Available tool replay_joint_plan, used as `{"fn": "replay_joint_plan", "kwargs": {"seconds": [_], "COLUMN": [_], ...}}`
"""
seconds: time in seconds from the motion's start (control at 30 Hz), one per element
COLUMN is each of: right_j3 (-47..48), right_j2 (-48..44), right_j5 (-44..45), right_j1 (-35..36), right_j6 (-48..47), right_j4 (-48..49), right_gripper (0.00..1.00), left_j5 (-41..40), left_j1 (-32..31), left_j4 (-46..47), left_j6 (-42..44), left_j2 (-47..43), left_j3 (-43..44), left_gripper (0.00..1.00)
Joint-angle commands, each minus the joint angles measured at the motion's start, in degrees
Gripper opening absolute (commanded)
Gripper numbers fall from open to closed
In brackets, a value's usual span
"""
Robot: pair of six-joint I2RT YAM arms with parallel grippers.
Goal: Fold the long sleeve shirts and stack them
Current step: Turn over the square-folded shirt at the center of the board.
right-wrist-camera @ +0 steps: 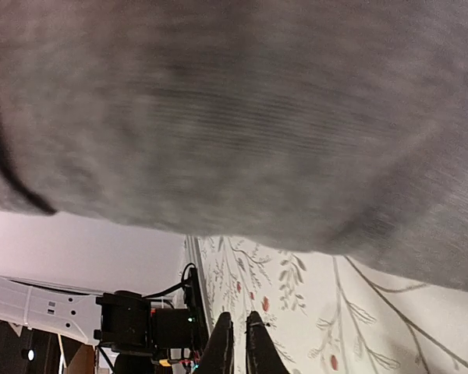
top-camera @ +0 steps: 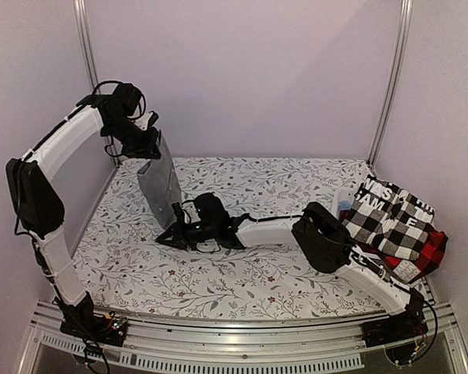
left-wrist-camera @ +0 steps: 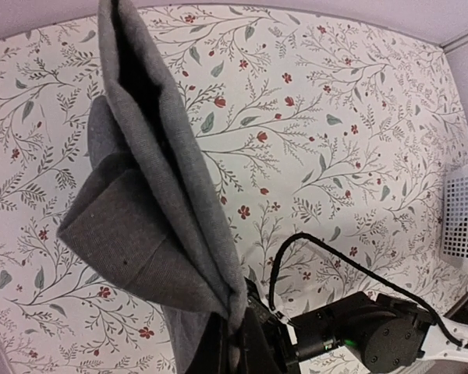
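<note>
Over at the far right of the table with the leafy floral-print cover stands a white plastic basket with perforated walls. What it holds besides shirts is too small to make out, beyond a speck of blue. Heaped in it and spilling over its right side lies a black-and-white checked cloth shirt. A red-and-black checked cloth shirt peeks out from under it at the near right edge.

On the left, the plain mid-grey cloth shirt is off the table. It hangs in a doubled, folded length from the left gripper, which is raised high and pinches the shirt's top edge. The shirt's lower end comes down right at the right gripper, which reaches in low from the right, close over the table; I cannot tell whether they touch. That gripper's fingers are drawn almost together, with only a slit between them and no cloth in it. The grey cloth looms just beyond them.
</note>
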Motion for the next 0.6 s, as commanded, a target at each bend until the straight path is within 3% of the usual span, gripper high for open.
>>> {"fn": "replay_joint_plan", "kwargs": {"seconds": [0.0, 0.17, 0.4, 0.43, 0.47, 0.57], "right_j3": [-12.88, -33.59, -51.83, -53.75, -56.59, -60.27], "right_j2": [-10.18, -29.21, -56.88, -60.88, -63.19, -70.71], "right_j5": [-1.21, 4.87, 22.60, 24.79, 26.32, 29.15], "right_j1": [-4.22, -6.40, -10.53, -11.59, -12.77, -16.12], "right_j6": [-4.26, -15.58, -26.59, -27.02, -27.28, -28.08], "right_j4": [1.29, 0.08, -16.07, -18.06, -20.42, -23.70], "right_gripper": [0.09, 0.17, 0.24, 0.25, 0.27, 0.34], "left_j5": [-0.83, -1.25, 0.45, 0.92, 1.20, 3.03], "left_j1": [-5.21, -9.74, -18.86, -20.31, -21.71, -24.87], "left_j4": [0.74, 1.00, 8.88, 11.18, 13.76, 19.91], "left_j6": [-2.06, -4.71, -14.97, -17.07, -19.17, -22.30], "left_j2": [2.43, 8.40, 18.67, 20.21, 21.89, 25.55], "left_j3": [0.68, 6.07, 10.77, 11.18, 11.64, 15.06], "left_gripper": [0.00, 0.00, 0.00, 0.06, 0.19, 0.37]}}
